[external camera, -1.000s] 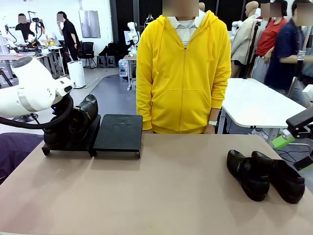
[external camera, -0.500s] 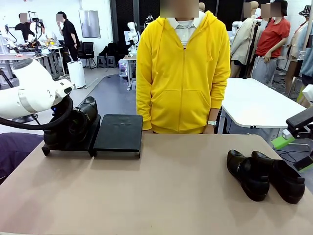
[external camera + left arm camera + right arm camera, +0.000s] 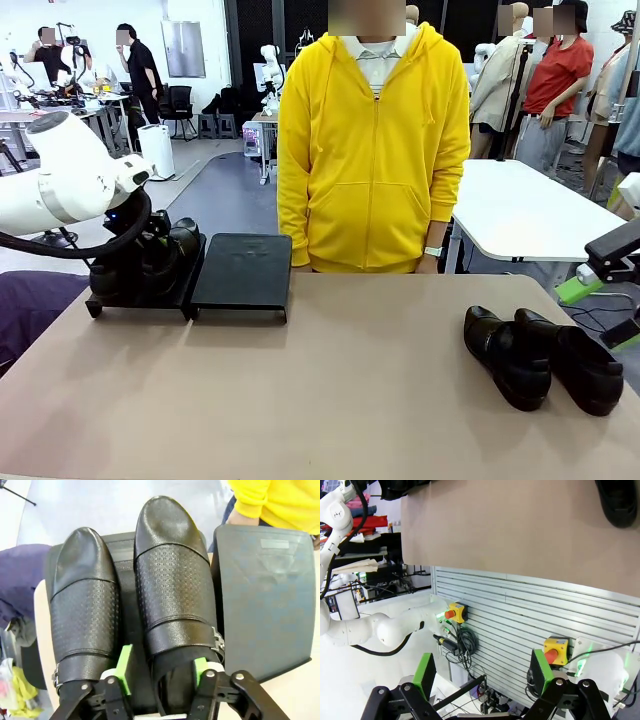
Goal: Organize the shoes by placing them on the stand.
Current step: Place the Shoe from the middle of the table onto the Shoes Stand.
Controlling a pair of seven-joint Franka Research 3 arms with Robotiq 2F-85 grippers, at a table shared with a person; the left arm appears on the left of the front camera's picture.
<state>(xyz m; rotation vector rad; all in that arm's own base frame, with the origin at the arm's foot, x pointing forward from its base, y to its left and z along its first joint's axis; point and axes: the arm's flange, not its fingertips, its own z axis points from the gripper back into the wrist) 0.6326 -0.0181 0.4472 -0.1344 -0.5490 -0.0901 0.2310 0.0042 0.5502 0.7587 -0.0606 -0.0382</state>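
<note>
left hand (image 3: pixel 162 669): I see it at the heel end of the stand's left section; its green pads (image 3: pixel 125 666) stand moderately apart, one outside the inner shoe's side wall and one inside the shoe's opening; a gap shows between the outer pad and the leather, so I read it as loose, gripping nothing
inner shoe (image 3: pixel 175 585): flat on the left section, on the side next to the second section; its toe points away from my hand and its heel sits between the fingers
outer shoe (image 3: pixel 85 605): just beside the inner shoe, parallel, toe the same way; it lies outside the fingers, off to one side of my hand
stand (image 3: pixel 240 272): far left of the bench (image 3: pixel 350 420), to the left of the person (image 3: pixel 375 150) in yellow; its two sections lie side by side; whether they touch I cannot tell
third shoe (image 3: pixel 505 358): on the bench's right side, toe away from me; well apart from the stand
fourth shoe (image 3: pixel 575 365): close against the third shoe, same heading
right hand (image 3: pixel 482 680): spread wide, nothing between its pads; it hangs off the bench's right edge, near the fourth shoe but not touching it
</note>
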